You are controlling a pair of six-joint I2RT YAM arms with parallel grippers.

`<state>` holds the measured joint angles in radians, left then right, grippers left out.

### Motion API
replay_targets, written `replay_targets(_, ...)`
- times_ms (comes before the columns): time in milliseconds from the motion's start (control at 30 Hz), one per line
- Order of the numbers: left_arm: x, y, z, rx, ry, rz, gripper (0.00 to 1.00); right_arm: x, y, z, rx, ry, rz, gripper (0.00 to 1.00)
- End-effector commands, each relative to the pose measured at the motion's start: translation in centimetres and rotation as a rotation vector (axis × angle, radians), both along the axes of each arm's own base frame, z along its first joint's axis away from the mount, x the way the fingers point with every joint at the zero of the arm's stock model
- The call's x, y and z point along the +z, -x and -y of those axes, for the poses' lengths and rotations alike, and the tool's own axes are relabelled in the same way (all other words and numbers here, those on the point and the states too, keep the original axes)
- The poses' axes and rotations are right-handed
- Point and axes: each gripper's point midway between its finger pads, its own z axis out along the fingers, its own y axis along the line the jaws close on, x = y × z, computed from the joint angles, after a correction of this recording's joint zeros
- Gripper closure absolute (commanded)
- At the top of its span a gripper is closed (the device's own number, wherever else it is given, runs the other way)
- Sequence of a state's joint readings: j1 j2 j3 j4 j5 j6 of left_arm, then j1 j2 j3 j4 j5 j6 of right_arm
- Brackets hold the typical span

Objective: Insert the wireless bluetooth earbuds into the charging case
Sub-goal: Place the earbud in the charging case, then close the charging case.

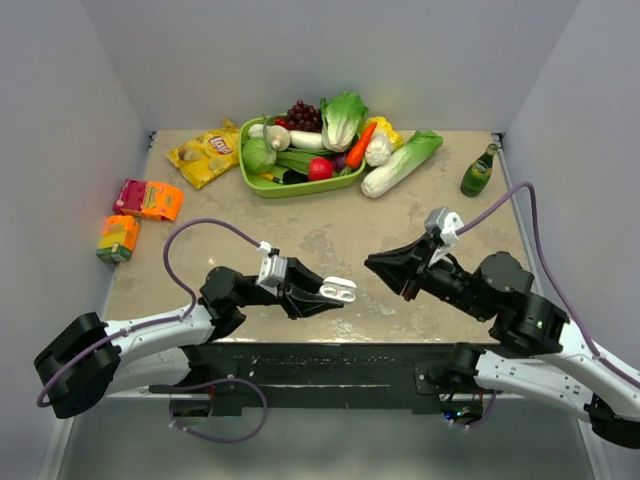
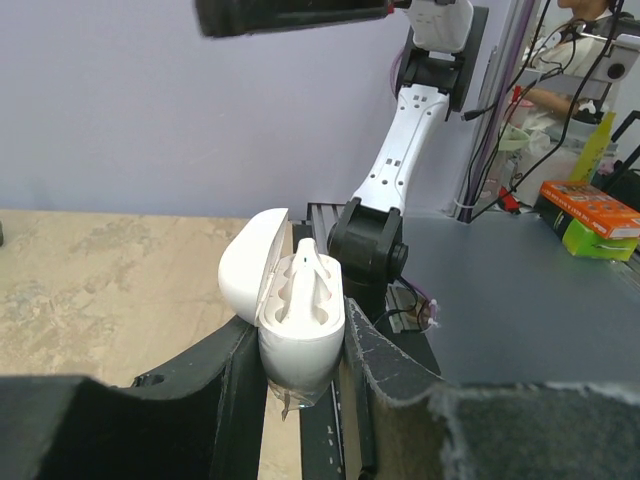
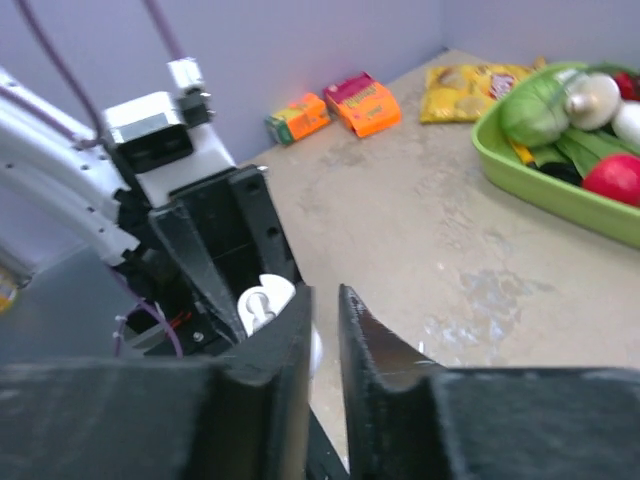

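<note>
Table (image 1: 330, 235): beige top, walls on three sides. Far edge, centre: green tray (image 1: 290, 190) heaped w/ veg & fruit. Chips bag (image 1: 205, 155) to its left, green bottle (image 1: 478, 172) far right, two juice boxes (image 1: 140, 215) near left wall.

L gripper (image 1: 318, 293) is raised at near edge, centre, clamped on the charging case (image 2: 300, 340). Case is upright betw. the fingers, lid (image 2: 250, 265) hinged open.

R gripper (image 1: 385, 265) is just right of the case, tips pointing at it, not touching. Fingers stand apart w/ narrow slit, nothing seen betw. them.

No earbud sits in the case.
</note>
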<state>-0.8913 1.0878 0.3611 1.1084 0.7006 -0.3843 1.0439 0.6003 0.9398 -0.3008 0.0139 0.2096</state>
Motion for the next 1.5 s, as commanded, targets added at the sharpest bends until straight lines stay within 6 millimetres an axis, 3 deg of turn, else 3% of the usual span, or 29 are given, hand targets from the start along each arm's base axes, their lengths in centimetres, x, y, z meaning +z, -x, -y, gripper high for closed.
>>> replay_targets(0,1.6,-0.1,-0.5,0.029,0.063,0.04,1.0,-2.6,-3.3,-0.1,-0.18,0.063,-0.116,0.87)
replay_targets(33,1.5,-0.1,-0.5,0.031,0.06,0.038,1.0,-3.0,-3.5,-0.3,-0.184,0.075,-0.131,0.94)
replay_targets(133,1.4,-0.3,-0.5,0.039,0.058,0.03,1.0,-4.0,-4.1,-1.1,-0.197,0.103,-0.158,0.98)
replay_targets(333,1.3,-0.4,-0.7,0.057,0.061,0.02,1.0,-5.2,-4.3,-2.2,-0.186,0.139,-0.191,0.98)
replay_targets(800,1.4,-0.6,-1.1,0.085,0.069,0.021,1.0,-5.9,-1.6,-4.6,0.029,0.177,-0.194,0.94)
replay_targets(1000,1.4,-0.9,-1.1,0.105,0.069,0.015,1.0,-5.7,-1.3,-4.5,0.043,0.166,-0.186,0.94)
replay_targets(1267,1.0,-2.1,-0.9,0.157,0.063,-0.042,1.0,-5.8,-2.7,-2.6,-0.086,0.132,-0.173,0.94)
replay_targets(1367,0.7,-3.3,-0.7,0.202,0.054,-0.091,1.0,-7.2,-4.1,-0.8,-0.219,0.127,-0.193,0.91)
replay_targets(1467,0.7,-3.5,-0.2,0.193,0.049,-0.099,1.0,-7.6,-4.1,-1.4,-0.196,0.105,-0.177,0.89)
